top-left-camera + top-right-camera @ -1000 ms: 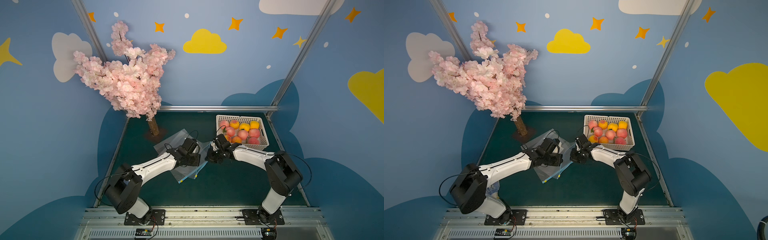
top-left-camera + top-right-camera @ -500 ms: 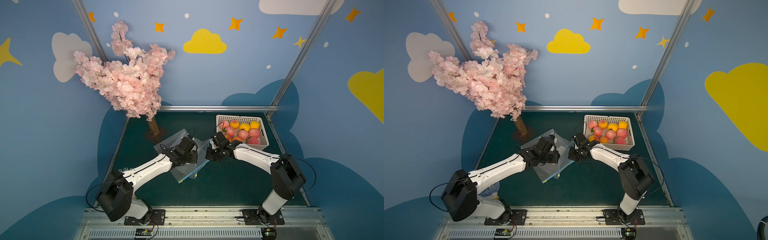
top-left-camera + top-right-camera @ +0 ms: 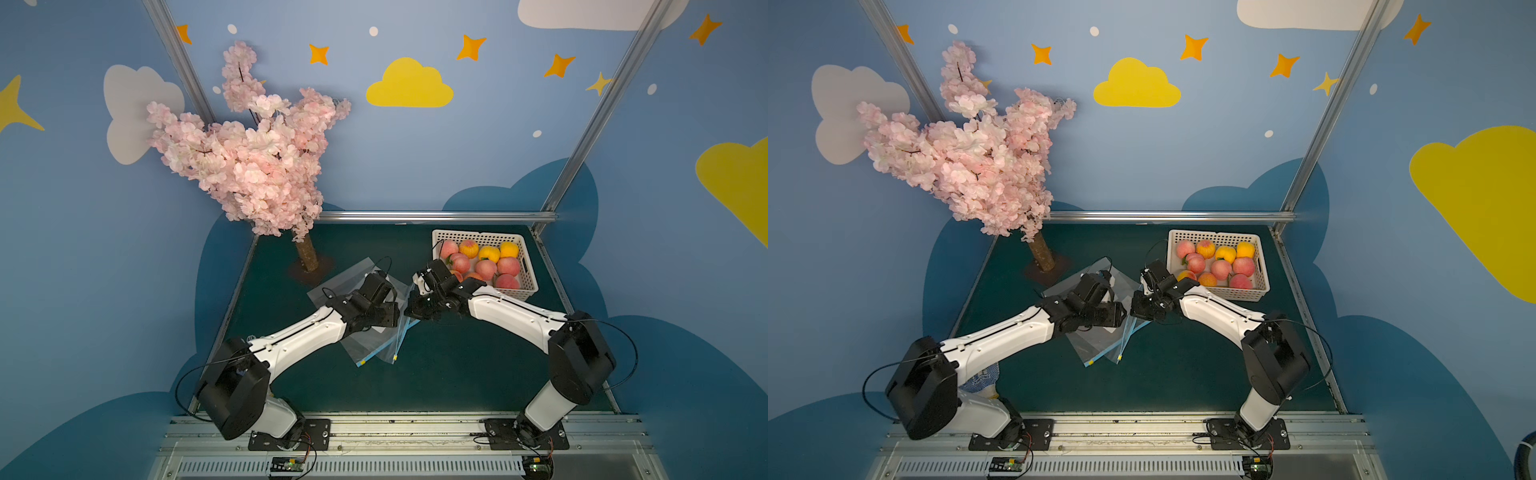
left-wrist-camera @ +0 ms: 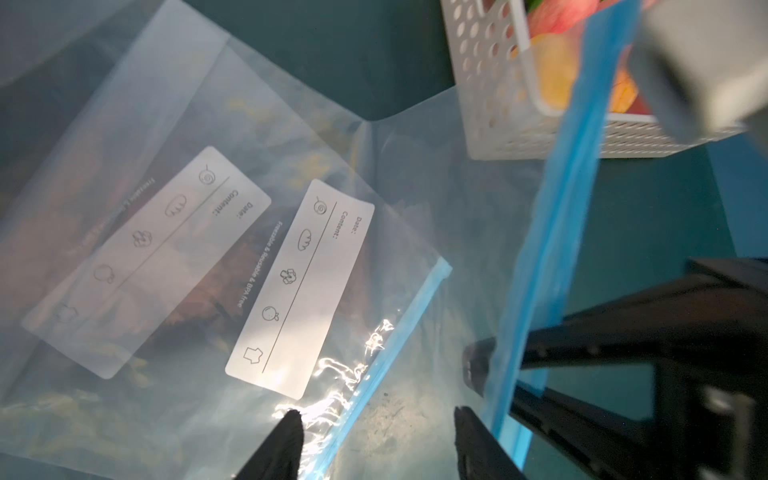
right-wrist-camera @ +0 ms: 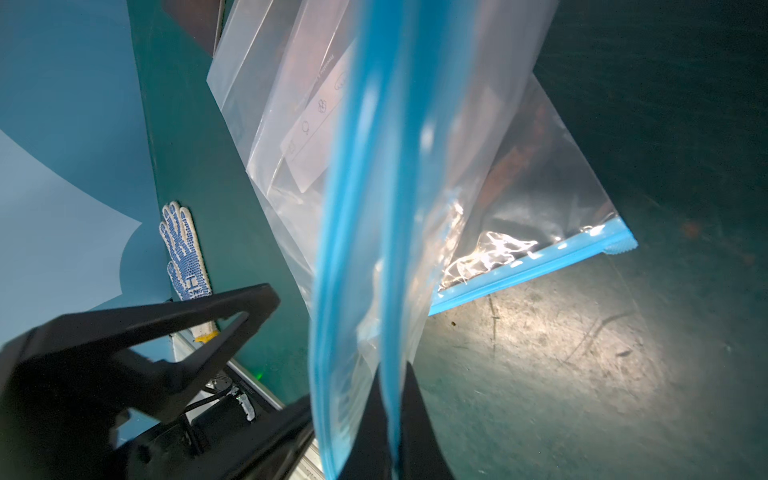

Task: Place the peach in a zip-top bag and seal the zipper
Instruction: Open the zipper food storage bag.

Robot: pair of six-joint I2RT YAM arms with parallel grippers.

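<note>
Pinching one bag's [image 5: 436, 145] blue zipper strip [image 5: 365, 208], our right gripper [image 5: 390, 376] is clamped tight; our left gripper [image 4: 376, 415] stands apart above a flat bag [image 4: 395, 299]. We read "Date:" and "Content:" on its label [image 4: 303, 286], with "Freezable & Reusable & BPA free" beside it. Peaches [image 3: 484, 268] sit in the basket [image 3: 528, 286], right of centre in both top views.

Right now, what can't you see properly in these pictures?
- Lifted clear plastic zip-top bag: its blue zipper strip is blurred in the right wrist view, too near the lens. Open or sealed, cannot tell.
- Right tool: in both top views its own black wrist covers its tips.
- White perforated basket: cut off by the left wrist picture's edge.
- Pink and orange peaches: the right arm hides some in a top view.
</note>
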